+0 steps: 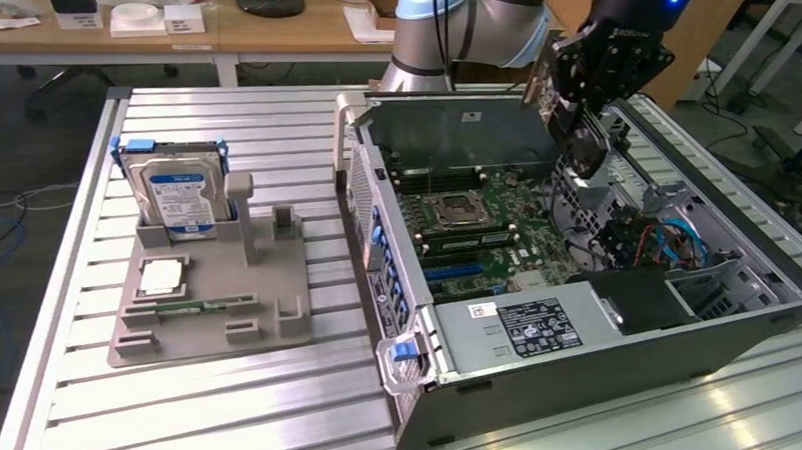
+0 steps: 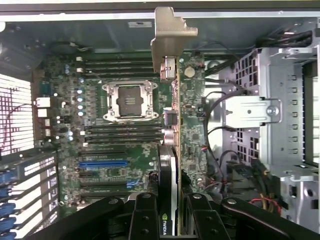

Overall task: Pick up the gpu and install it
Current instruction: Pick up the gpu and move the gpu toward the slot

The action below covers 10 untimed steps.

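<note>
The gripper [image 2: 170, 212] is clamped on the gpu [image 2: 173, 125], which it holds edge-on with the silver bracket [image 2: 167, 35] farthest from the fingers. In the exterior view, the two hang at 1 o'clock over the motherboard [image 1: 488, 223] in the open case [image 1: 732, 327]. The hard drive [image 1: 178, 199] stands in its holder [image 1: 217, 324] at 9 o'clock.

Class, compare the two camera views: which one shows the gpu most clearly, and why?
The wrist view: the gpu runs edge-on from the gripper to its silver bracket, above the motherboard. In the exterior view the gpu looks dark and is partly hidden by the gripper.
</note>
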Motion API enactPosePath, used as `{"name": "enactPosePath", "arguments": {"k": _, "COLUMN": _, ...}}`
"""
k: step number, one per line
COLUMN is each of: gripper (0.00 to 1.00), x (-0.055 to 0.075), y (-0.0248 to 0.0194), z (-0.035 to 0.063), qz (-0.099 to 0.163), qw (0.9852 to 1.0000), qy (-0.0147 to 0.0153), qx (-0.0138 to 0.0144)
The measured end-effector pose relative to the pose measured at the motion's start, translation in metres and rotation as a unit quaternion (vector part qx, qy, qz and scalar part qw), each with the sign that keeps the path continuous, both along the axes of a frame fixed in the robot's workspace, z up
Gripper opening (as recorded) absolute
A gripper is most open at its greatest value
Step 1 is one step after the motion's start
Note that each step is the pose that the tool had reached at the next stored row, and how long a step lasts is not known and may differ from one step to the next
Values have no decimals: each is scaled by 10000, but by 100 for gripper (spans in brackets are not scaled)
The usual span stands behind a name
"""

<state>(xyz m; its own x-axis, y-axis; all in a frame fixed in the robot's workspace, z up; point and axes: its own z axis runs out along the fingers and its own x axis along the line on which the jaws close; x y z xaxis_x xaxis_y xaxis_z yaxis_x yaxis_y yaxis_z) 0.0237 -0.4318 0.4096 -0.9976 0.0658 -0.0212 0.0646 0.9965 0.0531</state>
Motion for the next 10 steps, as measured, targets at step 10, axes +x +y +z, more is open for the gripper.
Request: {"name": "enactPosePath", "arguments": {"k": 10, "gripper": 27, "x": 264, "y": 0, "z": 0, "qz": 0, "qw": 10000, "qy": 0, "qx": 0}}
